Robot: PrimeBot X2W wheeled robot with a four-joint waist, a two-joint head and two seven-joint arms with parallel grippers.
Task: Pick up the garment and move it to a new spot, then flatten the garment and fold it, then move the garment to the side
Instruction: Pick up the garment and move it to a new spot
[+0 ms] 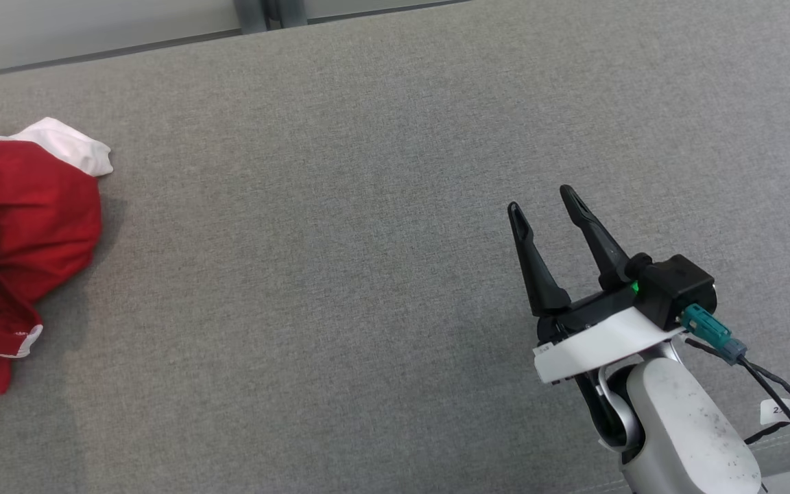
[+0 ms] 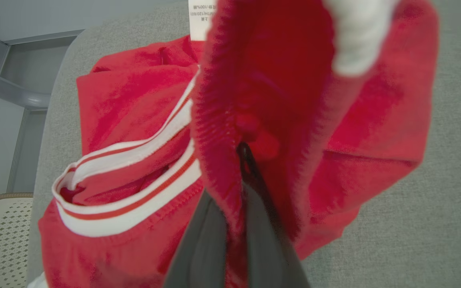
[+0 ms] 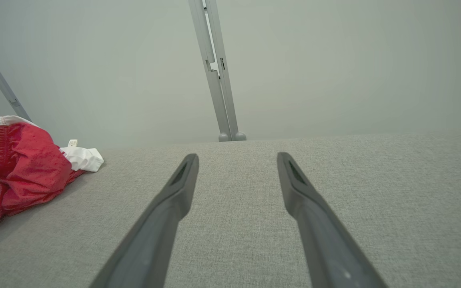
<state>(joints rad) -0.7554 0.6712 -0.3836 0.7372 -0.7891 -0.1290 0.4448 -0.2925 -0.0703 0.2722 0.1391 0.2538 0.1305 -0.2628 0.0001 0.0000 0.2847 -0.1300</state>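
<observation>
The garment (image 1: 25, 219) is red with white trim and lies bunched at the table's left edge. In the left wrist view my left gripper (image 2: 243, 151) is shut on a ribbed red fold of the garment (image 2: 134, 100), and a dark fingertip shows among the cloth folds. A white-and-red striped band (image 2: 134, 188) curls below that fold. My right gripper (image 1: 540, 200) stands open over bare table at the lower right, far from the garment. Its fingers (image 3: 174, 192) hold nothing between them, and the garment (image 3: 26, 168) shows at the left of that view.
The grey fabric-covered table (image 1: 367, 206) stretches wide between the garment and my right gripper. Its back edge (image 1: 162, 44) runs along the top, with a metal post (image 3: 214, 80) behind it. A pale perforated basket (image 2: 2, 236) sits beyond the table's end.
</observation>
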